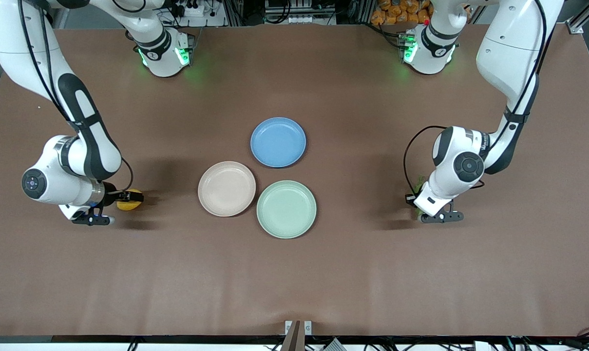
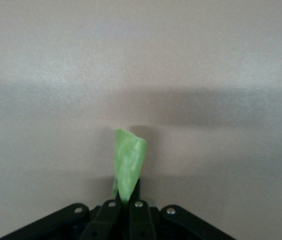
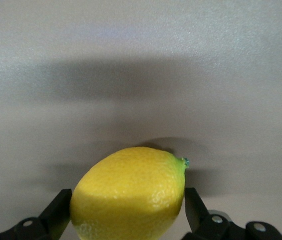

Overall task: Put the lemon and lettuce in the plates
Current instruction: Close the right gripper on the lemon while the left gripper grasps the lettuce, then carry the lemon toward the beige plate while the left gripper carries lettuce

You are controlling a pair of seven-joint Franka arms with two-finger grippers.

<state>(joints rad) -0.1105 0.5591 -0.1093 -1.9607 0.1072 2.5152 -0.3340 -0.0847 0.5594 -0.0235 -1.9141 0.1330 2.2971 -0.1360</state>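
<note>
The yellow lemon (image 1: 128, 205) (image 3: 131, 192) sits between the fingers of my right gripper (image 1: 128, 197) (image 3: 127, 202), which is open around it low over the table at the right arm's end. My left gripper (image 1: 415, 198) (image 2: 126, 198) is shut on the green lettuce (image 1: 418, 185) (image 2: 129, 160) at the left arm's end; the leaf sticks out past the fingertips. The beige-pink plate (image 1: 226, 188) and the mint green plate (image 1: 286, 208) lie side by side mid-table, both bare.
A blue plate (image 1: 278, 142) lies just farther from the front camera than the two other plates, close to their group. Bare brown table surrounds the plates and lies between them and each gripper.
</note>
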